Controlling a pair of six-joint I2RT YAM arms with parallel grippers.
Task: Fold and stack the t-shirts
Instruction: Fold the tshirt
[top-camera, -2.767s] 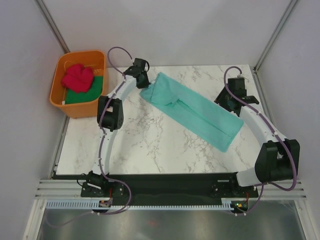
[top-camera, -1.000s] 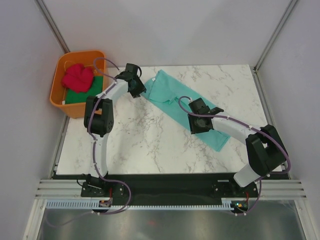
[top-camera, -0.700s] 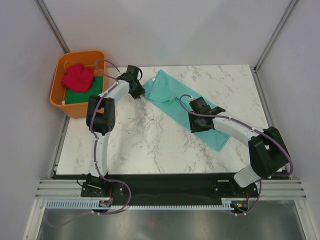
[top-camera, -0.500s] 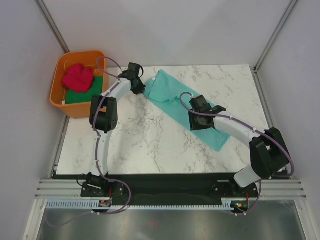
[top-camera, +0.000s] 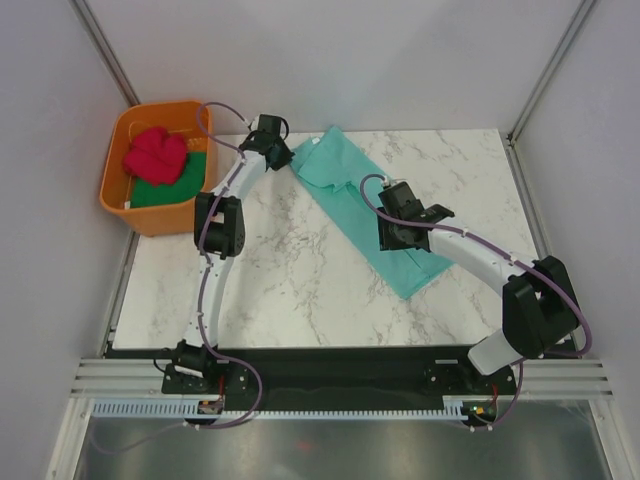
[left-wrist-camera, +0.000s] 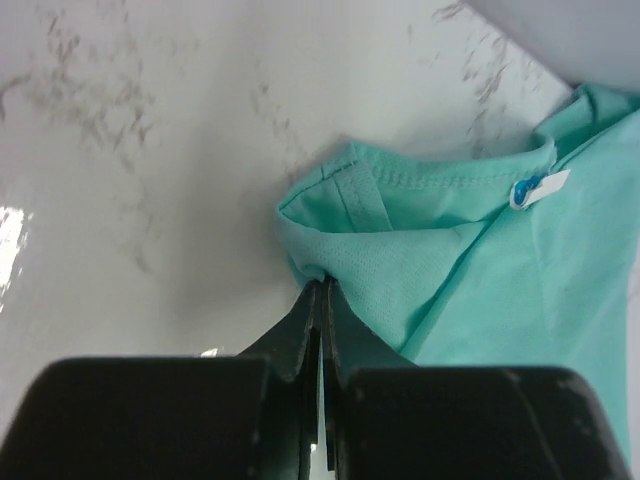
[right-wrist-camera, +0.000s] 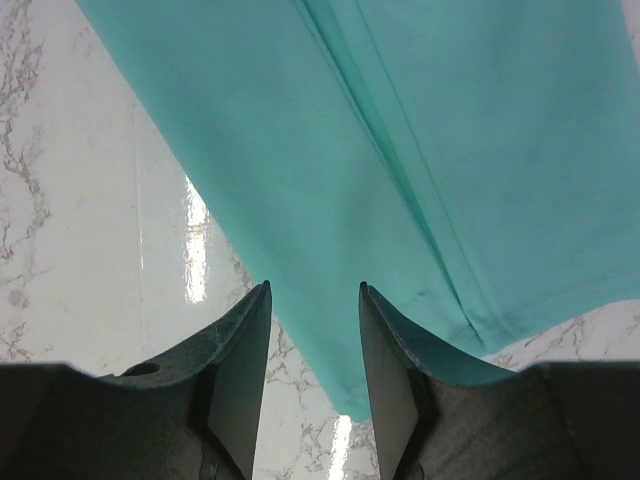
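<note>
The teal t-shirt (top-camera: 352, 205) lies folded into a long strip, running diagonally across the marble table. My left gripper (top-camera: 281, 152) is shut on its far left corner, near the collar and tag (left-wrist-camera: 400, 230); its fingers (left-wrist-camera: 322, 300) pinch the cloth edge. My right gripper (top-camera: 398, 240) is open and hovers over the strip's near end (right-wrist-camera: 400, 180), with the cloth's corner showing between its fingers. The pinkish-red t-shirt (top-camera: 156, 153) lies bunched on the dark green t-shirt (top-camera: 170, 188) in the orange tub.
The orange tub (top-camera: 138, 213) stands at the table's far left corner. Grey walls close in the table on the left, back and right. Bare marble (top-camera: 270, 280) spreads in front of the teal strip.
My left gripper has pulled the teal shirt's corner toward the back. The strip has shifted left and back. My right gripper has moved toward the front and left over it.
</note>
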